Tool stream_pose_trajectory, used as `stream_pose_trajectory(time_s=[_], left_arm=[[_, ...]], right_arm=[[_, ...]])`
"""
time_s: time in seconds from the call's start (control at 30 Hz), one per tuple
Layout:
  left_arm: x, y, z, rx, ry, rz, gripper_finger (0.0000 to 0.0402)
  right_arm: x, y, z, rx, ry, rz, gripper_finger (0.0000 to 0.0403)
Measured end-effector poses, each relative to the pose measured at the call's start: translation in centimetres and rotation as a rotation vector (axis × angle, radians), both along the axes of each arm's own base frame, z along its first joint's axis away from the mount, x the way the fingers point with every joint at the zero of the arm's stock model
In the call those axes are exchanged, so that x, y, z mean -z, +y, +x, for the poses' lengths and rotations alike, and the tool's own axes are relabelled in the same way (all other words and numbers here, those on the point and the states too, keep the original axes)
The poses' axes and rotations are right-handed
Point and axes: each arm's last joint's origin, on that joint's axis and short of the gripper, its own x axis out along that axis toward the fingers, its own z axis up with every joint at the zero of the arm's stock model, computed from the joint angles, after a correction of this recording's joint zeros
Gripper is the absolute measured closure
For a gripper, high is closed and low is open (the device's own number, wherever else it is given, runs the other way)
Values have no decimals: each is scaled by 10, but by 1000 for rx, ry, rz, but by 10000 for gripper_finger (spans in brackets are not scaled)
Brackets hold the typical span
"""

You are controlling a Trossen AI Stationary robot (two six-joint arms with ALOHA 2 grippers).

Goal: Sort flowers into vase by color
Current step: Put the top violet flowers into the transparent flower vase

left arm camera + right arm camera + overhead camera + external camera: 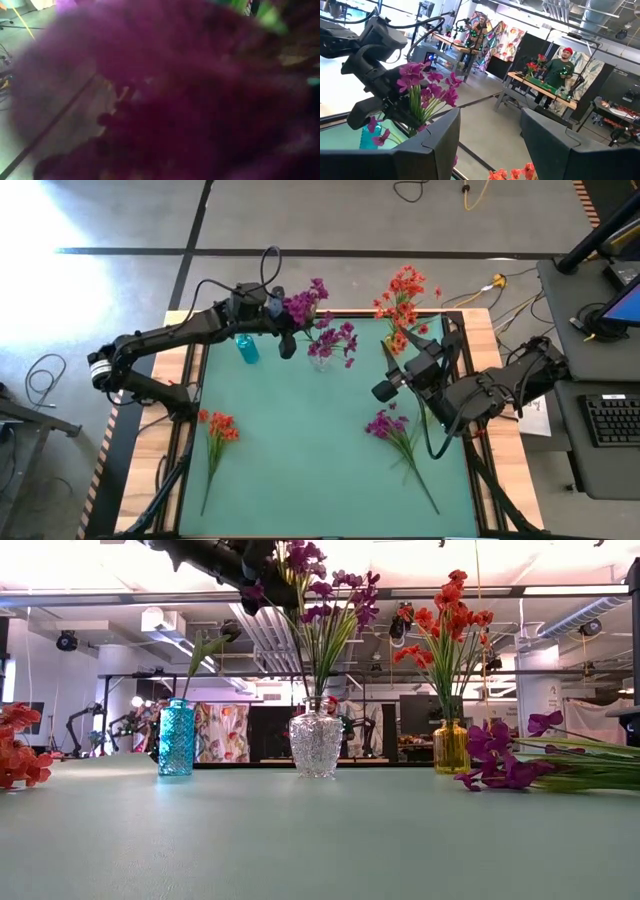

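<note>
My left gripper [287, 340] is above the clear glass vase [316, 745], shut on a magenta flower [300, 305] whose blurred head fills the left wrist view. More magenta flowers [340, 600] stand in that vase. A yellow vase [451, 747] holds orange-red flowers [402, 300]. A blue vase [246, 348] holds one green stem [203, 648]. A magenta flower [392, 428] and an orange-red flower [218, 428] lie flat on the mat. My right gripper [382, 388] is open and empty, near the yellow vase. My left gripper has the magenta flower's green stems [415, 111] between its two fingers, just below the head, as the right wrist view shows. The flower stands tilted, head up, over the clear vase, and its stem [303, 650] runs down toward the vase mouth. The fingertips are partly hidden by leaves.
The three vases stand in a row along the far edge of the green mat [320, 470]. The wooden table frame [150, 480] borders the mat. Beyond the table, people stand at workbenches [560, 70]. The mat's middle and near part hold only the two lying flowers.
</note>
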Motion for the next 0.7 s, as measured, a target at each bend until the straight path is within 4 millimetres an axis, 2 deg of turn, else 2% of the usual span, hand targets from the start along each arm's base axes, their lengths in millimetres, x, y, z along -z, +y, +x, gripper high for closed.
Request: stream_pose_trajectory(time_s=[0.3, 0.7], left_arm=[[0, -1, 1, 6, -1, 7, 334], [1, -4, 1, 17, 14, 2, 182]], right_arm=[[0, 0, 0, 0, 1, -1, 202], [2, 0, 0, 0, 19, -10, 202]])
